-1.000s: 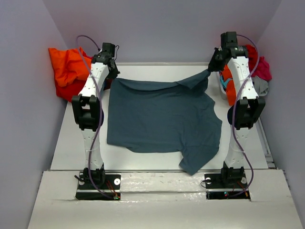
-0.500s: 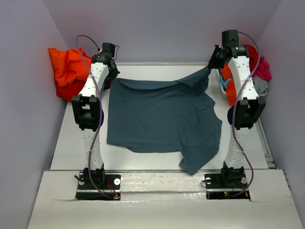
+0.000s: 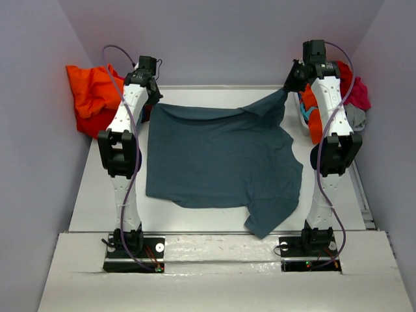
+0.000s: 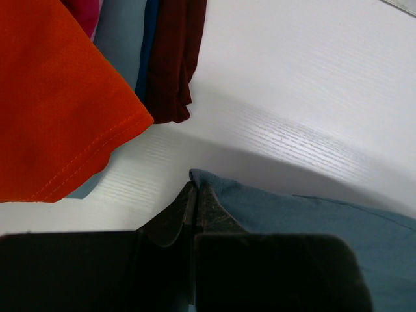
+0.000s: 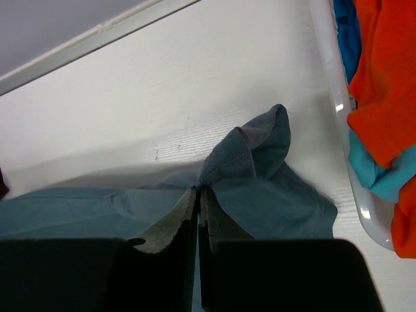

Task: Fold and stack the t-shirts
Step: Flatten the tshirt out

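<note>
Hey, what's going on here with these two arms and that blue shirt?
Two robot arms are handling a dark slate-blue t-shirt spread on the white table. The left gripper is pinched shut on its far left corner, the right gripper on its far right corner, with that edge raised. Other shirts sit in an orange heap at far left and a bin at far right.

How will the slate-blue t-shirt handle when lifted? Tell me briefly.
Probably floppy: the slate-blue t-shirt sags between the left hand and right hand, both pinching its far corners. Likely light: thin cloth bunches at the right hand. Its near sleeve would probably trail along the table.
</note>
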`<state>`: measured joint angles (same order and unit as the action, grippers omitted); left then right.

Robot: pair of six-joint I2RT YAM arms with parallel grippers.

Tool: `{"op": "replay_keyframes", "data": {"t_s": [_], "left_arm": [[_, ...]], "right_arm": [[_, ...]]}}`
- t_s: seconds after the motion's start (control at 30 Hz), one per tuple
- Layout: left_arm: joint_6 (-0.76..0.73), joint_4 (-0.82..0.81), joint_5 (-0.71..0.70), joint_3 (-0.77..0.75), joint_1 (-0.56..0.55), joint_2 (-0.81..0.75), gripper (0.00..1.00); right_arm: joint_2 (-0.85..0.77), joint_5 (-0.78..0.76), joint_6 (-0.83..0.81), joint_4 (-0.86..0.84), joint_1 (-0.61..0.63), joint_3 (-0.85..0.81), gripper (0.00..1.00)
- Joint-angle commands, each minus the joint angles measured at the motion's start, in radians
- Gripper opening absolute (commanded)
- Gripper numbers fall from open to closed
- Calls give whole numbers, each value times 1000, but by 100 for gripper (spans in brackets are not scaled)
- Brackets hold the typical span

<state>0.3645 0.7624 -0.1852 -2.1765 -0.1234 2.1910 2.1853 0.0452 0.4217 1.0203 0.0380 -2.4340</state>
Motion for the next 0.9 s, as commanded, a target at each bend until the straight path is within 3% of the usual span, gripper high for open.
{"op": "replay_keyframes", "data": {"t_s": [0.0,0.4,0.6,0.87], "left_arm": [[8,-3,-34,-48,-2,-33,6],[14,-41,-37,-12,-2,-57,6],[39,-92,-10,-35,-2,-34,6],[34,-83,-14,-118,-2,50,6]], "right_arm": [[-93,10,-17,-80,11,1,8],[-167,-24,-17,-149,40,113,7],[8,-25,2,-65,40,-144,7],[73,-7,25,-92,40,-142,7]]}}
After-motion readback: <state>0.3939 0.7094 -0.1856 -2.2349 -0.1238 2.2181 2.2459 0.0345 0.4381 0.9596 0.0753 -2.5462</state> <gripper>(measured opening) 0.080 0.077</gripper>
